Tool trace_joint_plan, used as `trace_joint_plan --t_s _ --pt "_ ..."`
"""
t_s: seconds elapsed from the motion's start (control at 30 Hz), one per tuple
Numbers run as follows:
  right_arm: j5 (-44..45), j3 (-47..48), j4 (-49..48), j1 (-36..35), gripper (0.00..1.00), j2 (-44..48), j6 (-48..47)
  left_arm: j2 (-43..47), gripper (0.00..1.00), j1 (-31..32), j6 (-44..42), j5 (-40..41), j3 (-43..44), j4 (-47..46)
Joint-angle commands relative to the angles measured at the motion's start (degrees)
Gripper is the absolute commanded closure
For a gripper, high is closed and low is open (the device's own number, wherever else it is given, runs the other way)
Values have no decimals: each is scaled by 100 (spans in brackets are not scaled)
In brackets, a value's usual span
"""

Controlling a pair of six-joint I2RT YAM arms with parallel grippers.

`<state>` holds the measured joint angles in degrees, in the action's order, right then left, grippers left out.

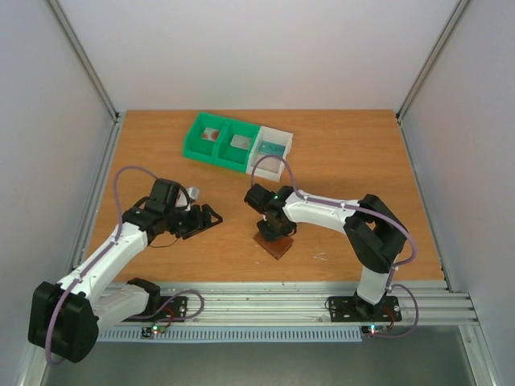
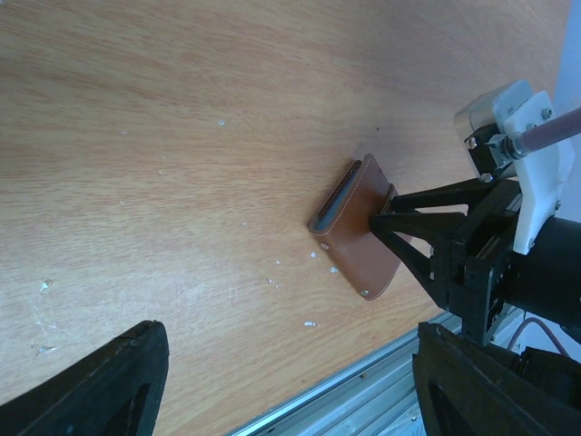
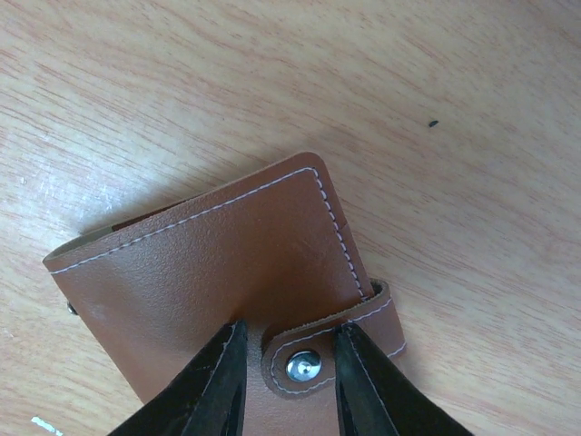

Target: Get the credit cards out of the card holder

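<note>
The brown card holder (image 1: 275, 246) lies closed on the table; its cover (image 3: 209, 272) takes up the lower left part of the right wrist view. My right gripper (image 1: 276, 228) points down onto it, jaws a little apart, with the fingertips resting on the cover on either side of the snap tab (image 3: 313, 361), midway point (image 3: 289, 338). A red card (image 1: 211, 134) and a pale grey card (image 1: 239, 142) lie in the green bin. My left gripper (image 1: 211, 217) is open and empty to the left of the holder (image 2: 359, 232), jaws wide (image 2: 290, 400). Any cards inside the holder are hidden.
A green two-compartment bin (image 1: 193, 145) and an adjoining white bin (image 1: 282, 137) with a greenish card stand at the back middle of the table. An aluminium rail (image 1: 273, 293) runs along the table's near edge. White walls enclose the sides.
</note>
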<state>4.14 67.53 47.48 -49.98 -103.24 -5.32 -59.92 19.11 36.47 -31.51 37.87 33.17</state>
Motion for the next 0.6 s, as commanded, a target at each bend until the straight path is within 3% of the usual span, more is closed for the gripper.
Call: trace_joint_plan --t_s 0.0,0.3,0.57 --pt "258 125 114 -129 71 -27 -109 78 25 22 18 0 -77 -179" --pt "622 74 209 -245 73 -154 -69 68 26 23 -29 20 -85 -151" --pt "943 77 334 -320 89 -48 87 90 26 23 -26 29 -87 -141"
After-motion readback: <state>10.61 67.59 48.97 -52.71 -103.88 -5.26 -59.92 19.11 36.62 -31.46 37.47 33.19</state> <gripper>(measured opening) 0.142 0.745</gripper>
